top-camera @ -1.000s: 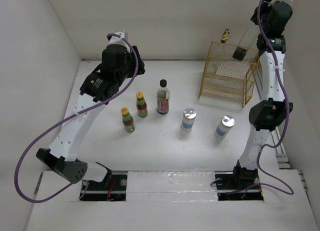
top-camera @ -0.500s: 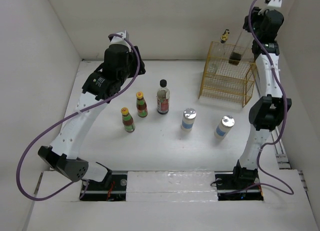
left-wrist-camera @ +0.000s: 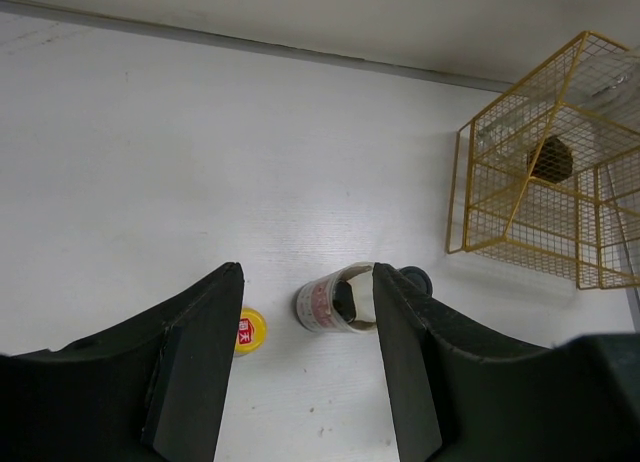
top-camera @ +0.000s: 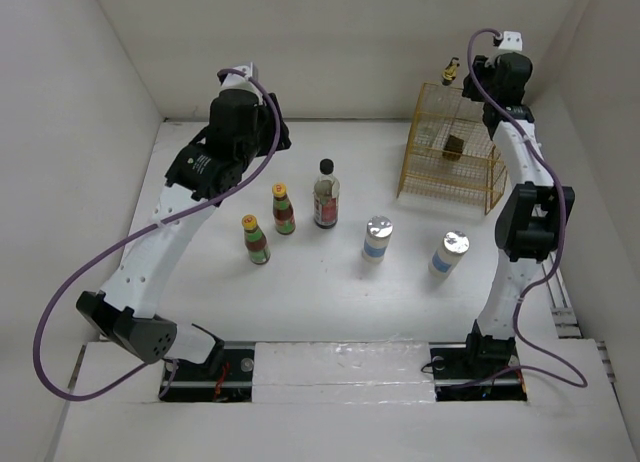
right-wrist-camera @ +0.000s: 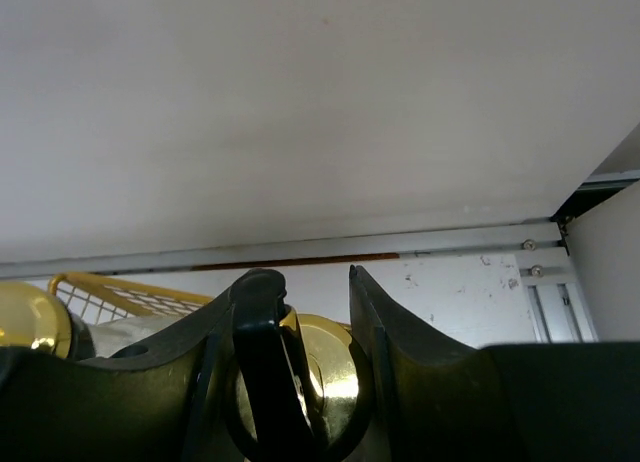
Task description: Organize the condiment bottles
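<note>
Five bottles waiting: two red sauce bottles (top-camera: 257, 239) with yellow caps, one black-capped jar (top-camera: 326, 194) and two shakers (top-camera: 377, 237) stand well apart on the tabletop (top-camera: 330, 292), none of them in the rack.
Rack: the yellow wire rack (top-camera: 445, 177) stands at the back right corner.
Right hand: the right hand (right-wrist-camera: 308, 277) is closed on the gold top of the held glass bottle (top-camera: 455, 145), whose dark bottom hangs inside the rack. I cannot tell if it rests on a shelf yet.
Other glass bottle: the other glass bottle (top-camera: 450, 70) is at the back of the rack, just beside the held one.
Left hand: the left hand (left-wrist-camera: 307, 272) has its fingers apart and holds nothing. It hovers high to the left of the black-capped jar.
Step now: I think the glass bottle is being put down in the rack.
What could go wrong: if the hand lets go too soon, the bottle may drop and tip, because it is tall and thin.
Another worry: the two glass bottles are close, so a small push sideways could knock the other one.
Wire trouble: the bottom could catch on a wire and lean.
</note>
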